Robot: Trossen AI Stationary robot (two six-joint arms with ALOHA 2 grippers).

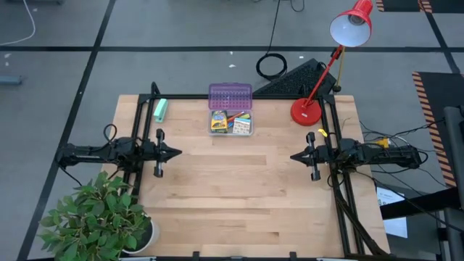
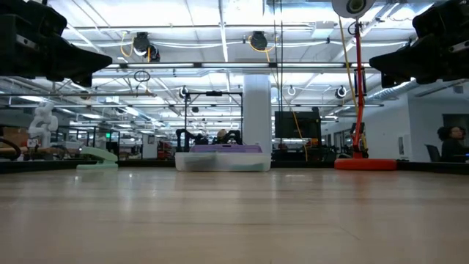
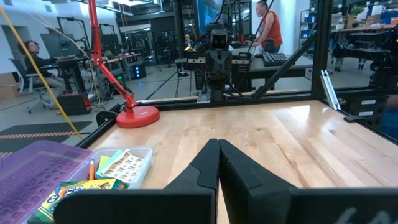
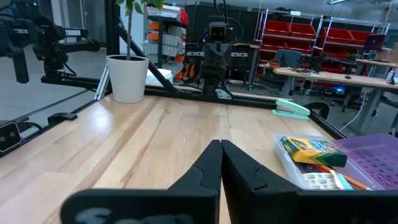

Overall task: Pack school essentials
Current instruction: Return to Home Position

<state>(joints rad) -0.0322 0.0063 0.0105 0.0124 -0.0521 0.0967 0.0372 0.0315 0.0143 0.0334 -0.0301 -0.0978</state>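
My left gripper hung closed and empty over the left side of the counter, its fingers pressed tip to tip and pointing toward the middle; my right gripper mirrored it over the right side, closed on nothing as well. The bare wood between them carried nothing. Farther back, near the counter's far edge, sat the clear box with its purple lid lying open behind it. Inside the box lay the yellow-green crayon box along one side, with a printed card and thin pens or pencils beside it; I could not tell the smaller pieces apart. Off toward my left arm, well apart from the box, the mint-green stapler rested by the far left corner. On the other side of the box stood the red lamp, its round base on the counter and its shade tipped out past the edge. A potted plant sat at the near left corner
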